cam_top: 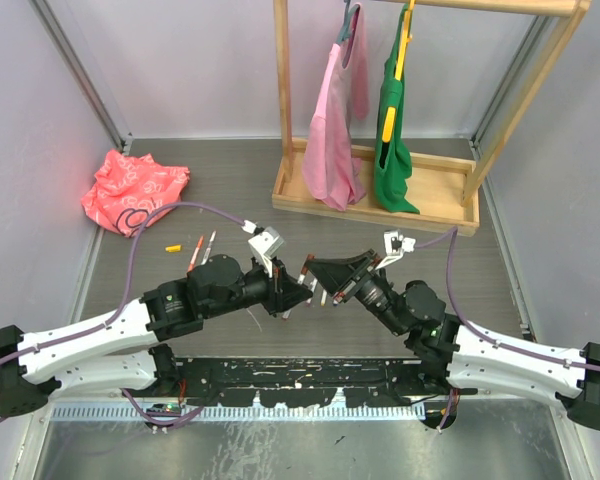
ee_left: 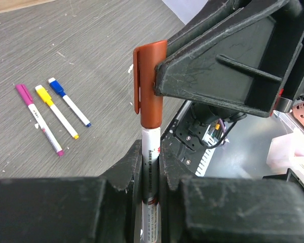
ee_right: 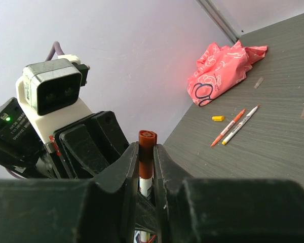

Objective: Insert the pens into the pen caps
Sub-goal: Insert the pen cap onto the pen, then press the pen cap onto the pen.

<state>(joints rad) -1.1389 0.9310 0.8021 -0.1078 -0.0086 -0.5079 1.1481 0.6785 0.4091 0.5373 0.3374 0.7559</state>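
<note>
Grey wood-grain bench (cam_top: 230, 185) under pale lilac walls is what I'm working over, and the action sits in mid-air above its middle. My left end effector (ee_left: 151, 167) is clenched on the white barrel of a pen (ee_left: 151, 147). My right end effector (ee_right: 146, 162) is clamped on the red cap (ee_left: 150, 91) that sits over that pen's tip. I'd judge the cap on or very nearly so, though I can't tell whether it is pushed fully home. Outward from there, the left wrist camera shows a pink pen (ee_left: 38, 119), a yellow pen (ee_left: 55, 111) and a blue pen (ee_left: 68, 101) lying side by side on the bench. Each wears its cap, so I count those three as done. Further left in the overhead view, an orange pen (cam_top: 196, 250) and a white-barrelled pen (cam_top: 211, 243) lie close together, with a loose yellow cap (cam_top: 172, 247) just beside them. Those two look like the work that remains, though I can't make out their tips well enough to be sure. Beyond them, at the far left, lies a crumpled pink bag (cam_top: 135, 190). At the far right stands a wooden rack (cam_top: 440, 185), with a pink garment (cam_top: 330, 140) and a green garment (cam_top: 395, 150) hanging from it.
</note>
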